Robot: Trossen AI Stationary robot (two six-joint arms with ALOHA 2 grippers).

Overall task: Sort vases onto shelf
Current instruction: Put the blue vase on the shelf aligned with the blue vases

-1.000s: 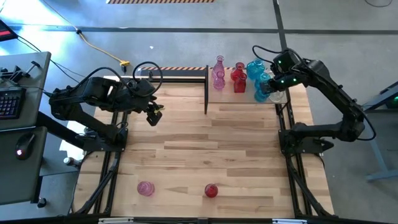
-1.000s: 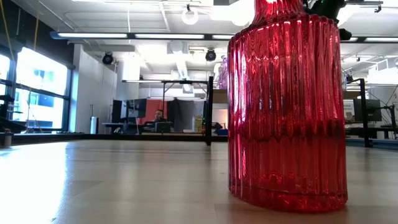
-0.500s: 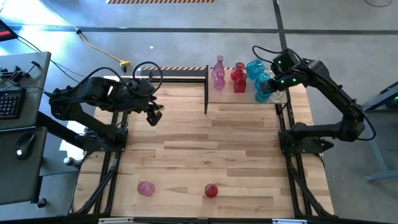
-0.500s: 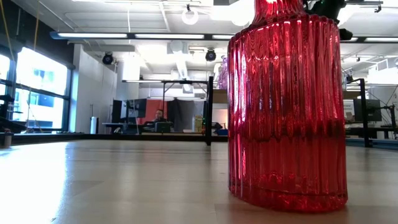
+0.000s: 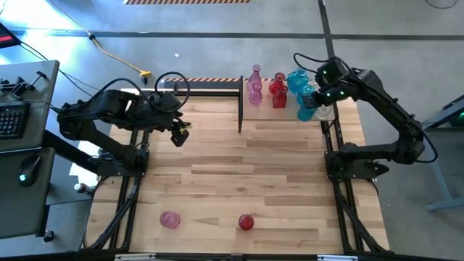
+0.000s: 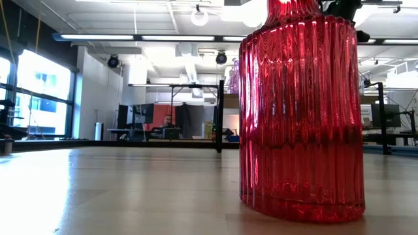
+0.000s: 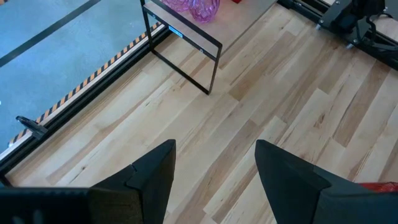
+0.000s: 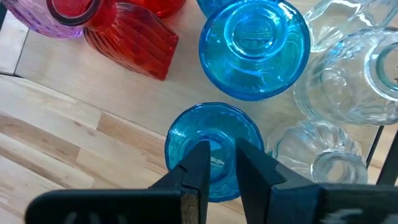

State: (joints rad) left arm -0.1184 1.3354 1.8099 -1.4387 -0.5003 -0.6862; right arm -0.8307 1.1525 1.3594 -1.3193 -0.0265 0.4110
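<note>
On the shelf (image 5: 286,110), your right claw (image 8: 216,163) has just let go of a blue vase (image 8: 214,149) rim, narrowly parted, leaving it among its blue neighbours; left claw (image 7: 214,163) waits wide, empty.

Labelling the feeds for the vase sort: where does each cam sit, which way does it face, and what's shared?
High: overhead, straight down on the tabletop; both arms show, left gripper idle over the table's back left, right gripper over the shelf.
Low: table height, level toward the room; a red ribbed vase fills it, no gripper visible.
Left wrist: looks down past its open fingers at planks and the shelf's black frame.
Right wrist: looks down past its fingers into a blue vase.
Shared: that blue vase also shows in the high view.
</note>
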